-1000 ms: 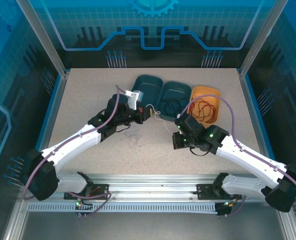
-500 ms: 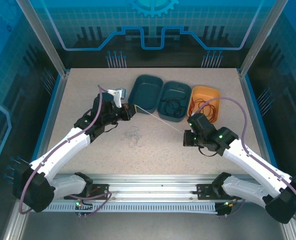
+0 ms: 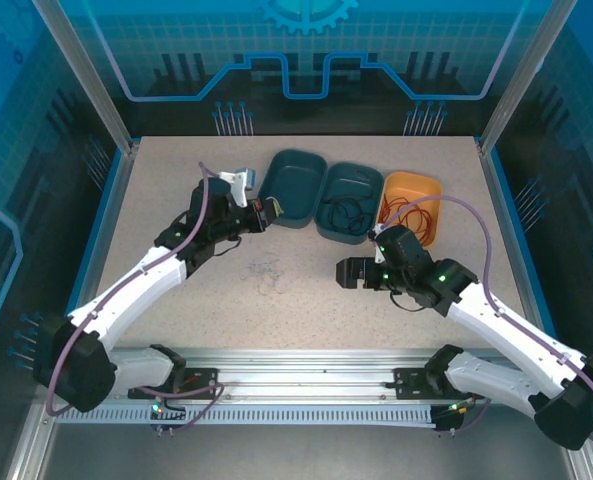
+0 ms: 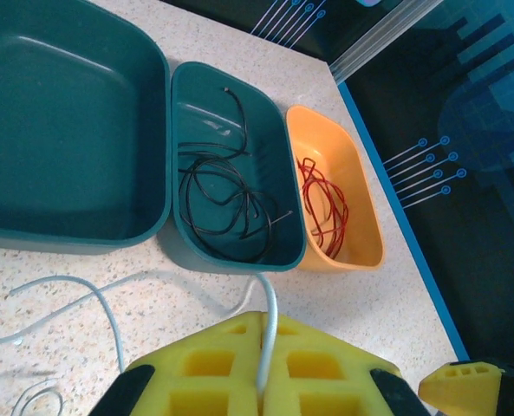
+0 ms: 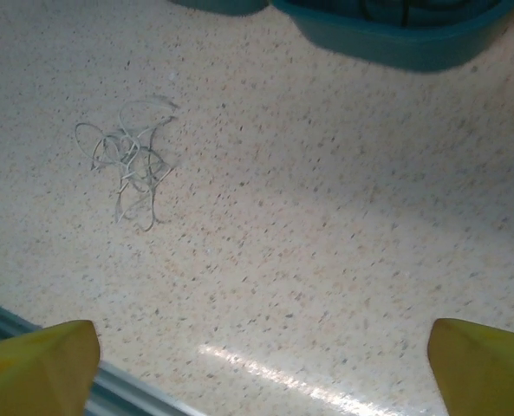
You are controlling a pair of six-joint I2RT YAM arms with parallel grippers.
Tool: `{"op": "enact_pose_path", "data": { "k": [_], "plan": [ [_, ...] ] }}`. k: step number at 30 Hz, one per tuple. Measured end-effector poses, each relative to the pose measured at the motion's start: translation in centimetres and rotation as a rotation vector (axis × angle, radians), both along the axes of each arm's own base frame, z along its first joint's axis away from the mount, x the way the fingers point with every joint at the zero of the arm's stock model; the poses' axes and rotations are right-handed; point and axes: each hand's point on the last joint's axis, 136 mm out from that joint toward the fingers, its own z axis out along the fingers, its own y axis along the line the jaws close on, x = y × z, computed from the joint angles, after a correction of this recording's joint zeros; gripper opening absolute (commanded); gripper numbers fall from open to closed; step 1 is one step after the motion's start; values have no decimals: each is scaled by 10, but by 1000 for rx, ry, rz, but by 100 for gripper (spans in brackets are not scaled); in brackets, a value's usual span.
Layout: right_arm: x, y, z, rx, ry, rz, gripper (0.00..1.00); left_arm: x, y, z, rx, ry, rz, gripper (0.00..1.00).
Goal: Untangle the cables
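The white cable [image 4: 109, 299] is pinched between the yellow pads of my left gripper [image 4: 263, 381], which is shut on it just in front of the trays. From there the cable hangs slack, separate from a small tangle [image 5: 131, 165] on the table. In the top view that tangle [image 3: 266, 272] lies just below my left gripper [image 3: 269, 212]. My right gripper [image 5: 261, 373] is open wide over bare table with nothing between its fingers [image 5: 40, 364]. The black cable [image 4: 226, 195] lies coiled in the middle teal tray [image 4: 230, 260]. The red cable [image 4: 326, 204] sits in the orange tray [image 4: 361, 251].
A larger teal tray [image 4: 66, 130] stands to the left of the other two and holds nothing. The three trays [image 3: 301, 175] line up at the back of the table. A metal rail [image 3: 296, 355] runs along the near edge.
My right gripper has opened and let go of the white cable, which was stretched taut between both grippers and now hangs slack. The right gripper has turned a little.
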Motion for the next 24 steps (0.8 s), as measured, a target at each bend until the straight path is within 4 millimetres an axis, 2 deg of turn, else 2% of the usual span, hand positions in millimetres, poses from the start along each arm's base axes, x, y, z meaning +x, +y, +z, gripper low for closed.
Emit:
{"op": "enact_pose_path", "data": {
  "k": [6,13,17,24],
  "plan": [
    [4,-11,11,-33,-35,-41,100,27,-11,18,-5,-27,6,0],
    [4,-33,26,-34,-105,-115,100,70,-22,36,-1,-65,31,0],
    [0,-49,31,-14,-159,-179,100,101,-25,38,5,-72,53,0],
    [-1,-73,35,23,-202,-280,100,150,-30,28,32,-79,81,0]
  ]
}}
